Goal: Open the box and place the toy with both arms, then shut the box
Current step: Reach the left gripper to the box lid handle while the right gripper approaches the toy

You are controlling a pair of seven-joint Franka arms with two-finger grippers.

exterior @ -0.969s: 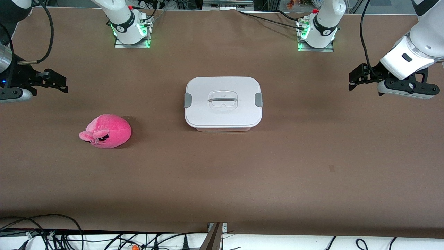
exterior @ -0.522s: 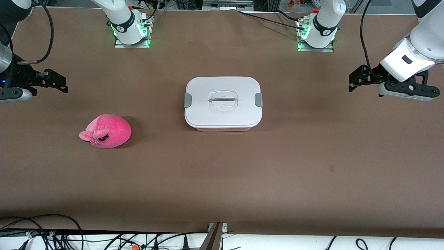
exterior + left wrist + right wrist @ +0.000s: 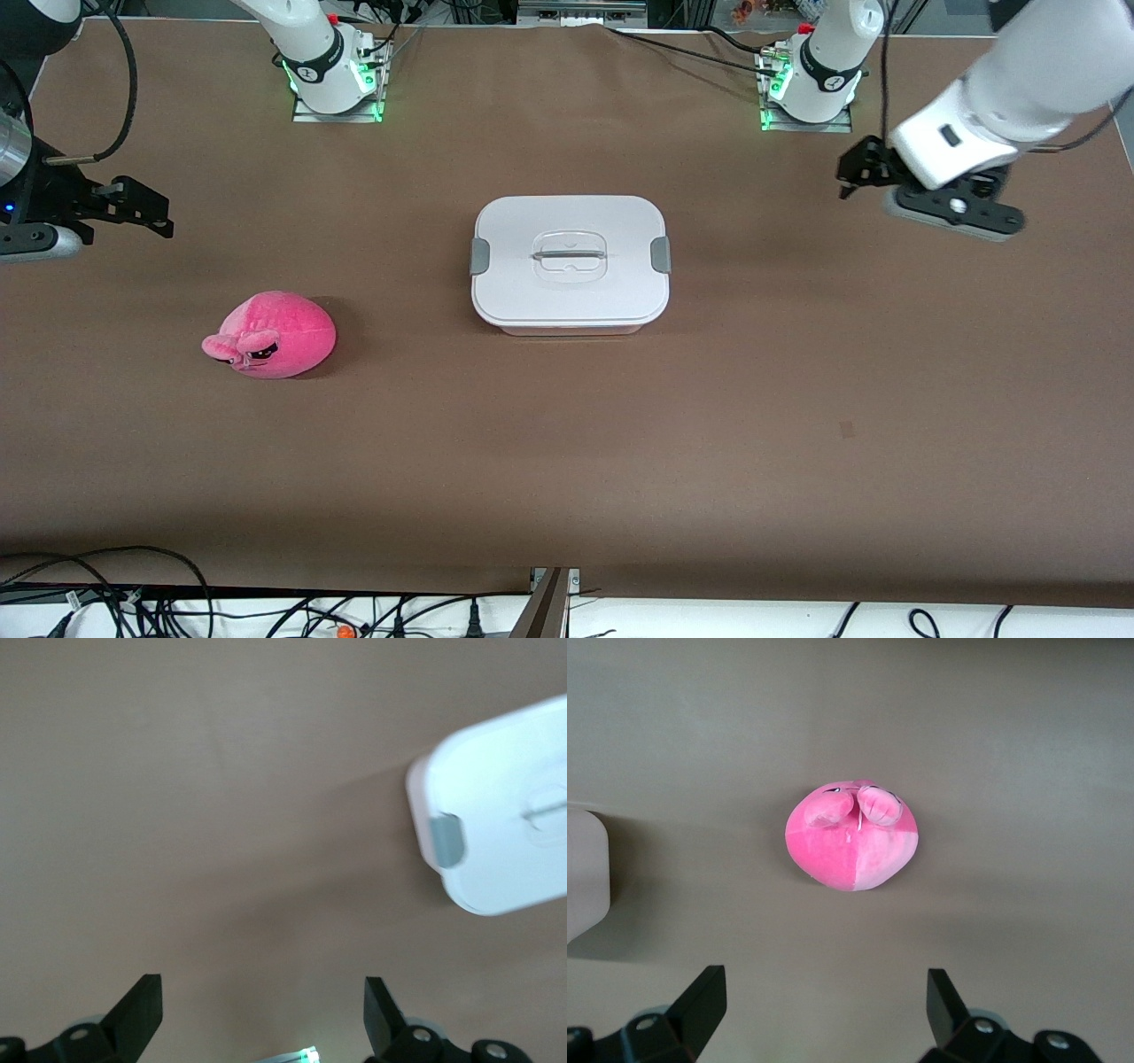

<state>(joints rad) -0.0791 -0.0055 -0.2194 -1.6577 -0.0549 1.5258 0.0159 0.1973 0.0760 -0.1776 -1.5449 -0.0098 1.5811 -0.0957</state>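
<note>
The box (image 3: 570, 263) stands shut mid-table, its flat white lid on, with a grey clip (image 3: 660, 255) at each end. The same box (image 3: 496, 815) shows in the left wrist view. The pink plush toy (image 3: 270, 336) lies on the table toward the right arm's end, nearer to the front camera than the box. My left gripper (image 3: 853, 173) hangs open and empty over bare table between the box and the left arm's end; its fingers (image 3: 142, 1014) stand wide. My right gripper (image 3: 156, 213) waits open and empty at the right arm's end, with the toy (image 3: 852, 835) under its camera.
Brown table cover (image 3: 567, 461) spreads all round the box and toy. The two arm bases (image 3: 335, 75) (image 3: 811, 84) stand along the edge farthest from the front camera. Cables (image 3: 106, 594) hang past the table's near edge.
The left arm has swung in from the table's end toward the box. The right arm, the box and the toy have not moved.
</note>
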